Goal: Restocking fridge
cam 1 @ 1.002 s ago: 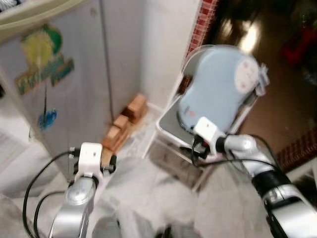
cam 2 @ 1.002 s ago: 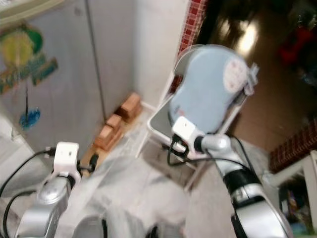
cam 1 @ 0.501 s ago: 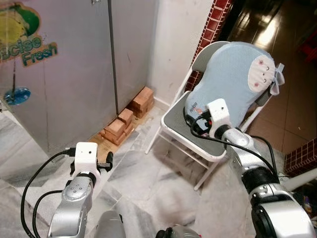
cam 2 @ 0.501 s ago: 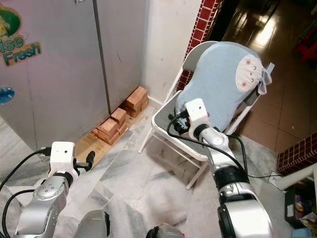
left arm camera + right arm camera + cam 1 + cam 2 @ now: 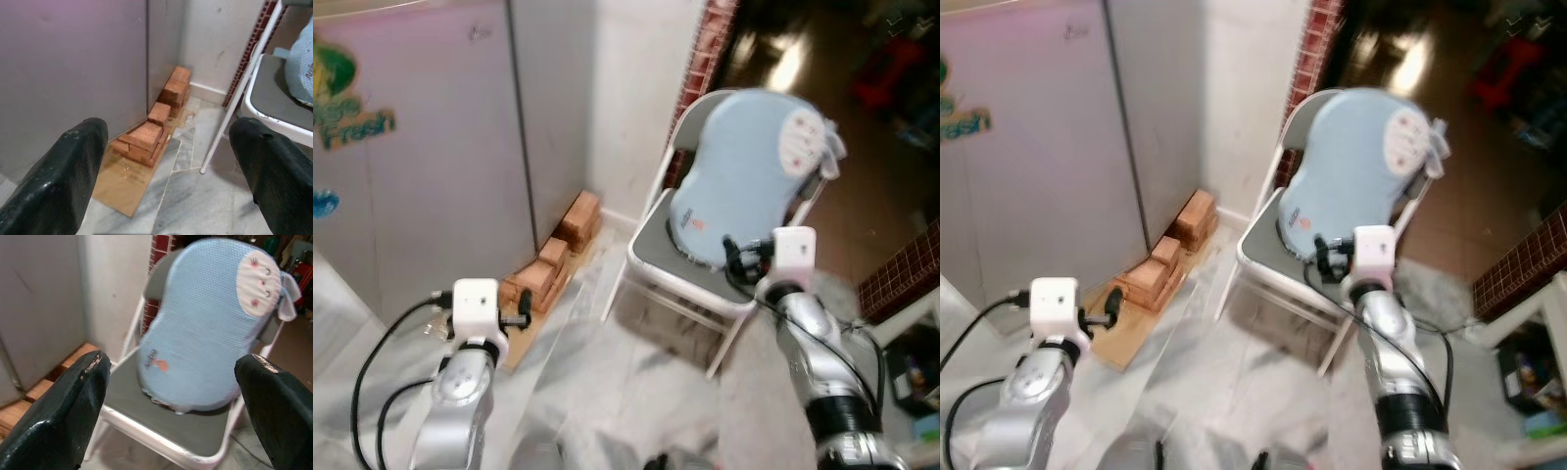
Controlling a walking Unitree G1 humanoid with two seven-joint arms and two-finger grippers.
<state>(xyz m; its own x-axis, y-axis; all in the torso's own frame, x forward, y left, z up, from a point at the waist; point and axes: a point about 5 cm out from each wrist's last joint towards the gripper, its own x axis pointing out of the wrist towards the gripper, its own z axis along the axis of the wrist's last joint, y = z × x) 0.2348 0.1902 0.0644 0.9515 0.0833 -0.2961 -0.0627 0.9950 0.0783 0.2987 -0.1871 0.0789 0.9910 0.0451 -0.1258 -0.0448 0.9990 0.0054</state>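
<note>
A pale marble floor runs up to a grey fridge with its doors shut, standing at the left against a white wall. A green and orange sticker sits on the fridge door. In the corner where the fridge meets the wall, a short row of bricks lies on a flat sheet of cardboard on the floor. To the right of the bricks stands a white folding chair with a grey seat, and a light blue cushion leans upright against its back. Behind the chair a red brick pillar edges a darker room with a glossy brown floor.

The left gripper hangs above the floor near the bricks, its fingers spread wide and holding nothing. The right gripper is raised in front of the chair seat, facing the cushion, its fingers also wide apart, empty and touching nothing
</note>
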